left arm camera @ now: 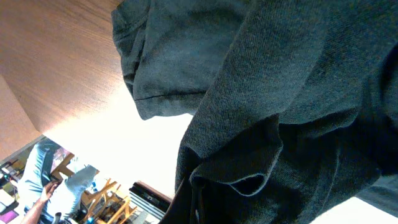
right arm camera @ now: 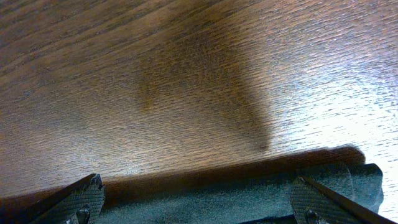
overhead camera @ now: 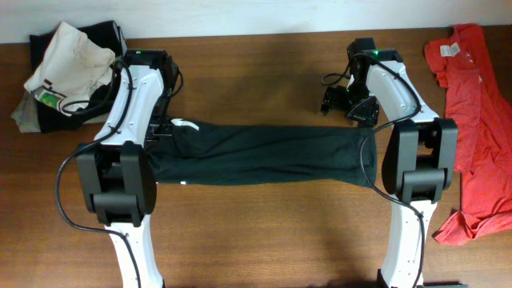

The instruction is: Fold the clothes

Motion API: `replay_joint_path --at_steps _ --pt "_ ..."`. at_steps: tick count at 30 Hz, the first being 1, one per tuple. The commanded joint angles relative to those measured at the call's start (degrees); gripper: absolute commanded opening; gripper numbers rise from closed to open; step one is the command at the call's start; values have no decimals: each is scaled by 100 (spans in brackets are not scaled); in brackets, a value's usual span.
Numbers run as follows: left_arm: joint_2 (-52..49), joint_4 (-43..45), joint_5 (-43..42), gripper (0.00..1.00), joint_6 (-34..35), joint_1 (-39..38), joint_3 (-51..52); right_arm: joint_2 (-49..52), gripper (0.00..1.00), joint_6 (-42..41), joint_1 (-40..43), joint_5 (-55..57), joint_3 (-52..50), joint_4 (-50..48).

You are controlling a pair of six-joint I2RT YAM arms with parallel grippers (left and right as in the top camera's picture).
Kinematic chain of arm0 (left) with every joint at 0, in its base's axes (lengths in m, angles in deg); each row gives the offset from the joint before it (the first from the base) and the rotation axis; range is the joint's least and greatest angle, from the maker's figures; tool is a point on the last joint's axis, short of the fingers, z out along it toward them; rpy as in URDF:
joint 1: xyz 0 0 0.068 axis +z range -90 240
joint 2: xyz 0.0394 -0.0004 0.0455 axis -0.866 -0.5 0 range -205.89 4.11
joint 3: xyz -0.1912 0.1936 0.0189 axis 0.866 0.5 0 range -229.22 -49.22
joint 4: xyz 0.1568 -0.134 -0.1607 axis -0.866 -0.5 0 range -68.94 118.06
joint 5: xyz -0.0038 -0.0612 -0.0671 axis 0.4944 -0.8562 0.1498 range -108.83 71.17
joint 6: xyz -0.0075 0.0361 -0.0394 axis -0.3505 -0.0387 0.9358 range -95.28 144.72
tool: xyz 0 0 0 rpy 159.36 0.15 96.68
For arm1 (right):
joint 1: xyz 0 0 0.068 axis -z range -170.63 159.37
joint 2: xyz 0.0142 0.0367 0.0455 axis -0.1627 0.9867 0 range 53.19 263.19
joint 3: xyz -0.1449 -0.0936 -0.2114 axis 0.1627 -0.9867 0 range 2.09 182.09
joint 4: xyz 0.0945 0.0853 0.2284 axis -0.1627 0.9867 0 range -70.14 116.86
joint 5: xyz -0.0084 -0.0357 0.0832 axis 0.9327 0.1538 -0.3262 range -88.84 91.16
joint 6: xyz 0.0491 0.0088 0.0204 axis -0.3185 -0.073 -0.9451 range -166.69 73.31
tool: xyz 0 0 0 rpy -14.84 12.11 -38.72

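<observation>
Because the black shirt [overhead camera: 264, 152] is soft, light and limp, lying as a long folded band across the table [overhead camera: 256, 72], it will likely sag wherever unsupported; the left gripper [overhead camera: 166, 132] is pinched shut on its bunched left end; the right gripper [right arm camera: 199, 202] gapes wide over the right edge, not holding it.

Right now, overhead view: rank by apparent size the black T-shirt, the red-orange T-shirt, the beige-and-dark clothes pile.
1. black cloth T-shirt, folded into a long band.
2. red-orange cloth T-shirt, close behind; the frame edge crops it, so this order is unsure.
3. beige-and-dark pile of clothes, clearly smallest.
</observation>
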Motion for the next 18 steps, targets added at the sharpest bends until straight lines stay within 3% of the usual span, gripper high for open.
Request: replay_joint_path --at_steps 1,11,18 --pt "181 -127 111 1 111 55 -37 -57 99 -26 -15 -44 -20 28" --pt "181 -127 83 1 114 999 522 -57 99 105 -9 15 -20 85" --pt "181 -127 83 4 42 1071 546 -57 99 105 -11 15 -20 85"
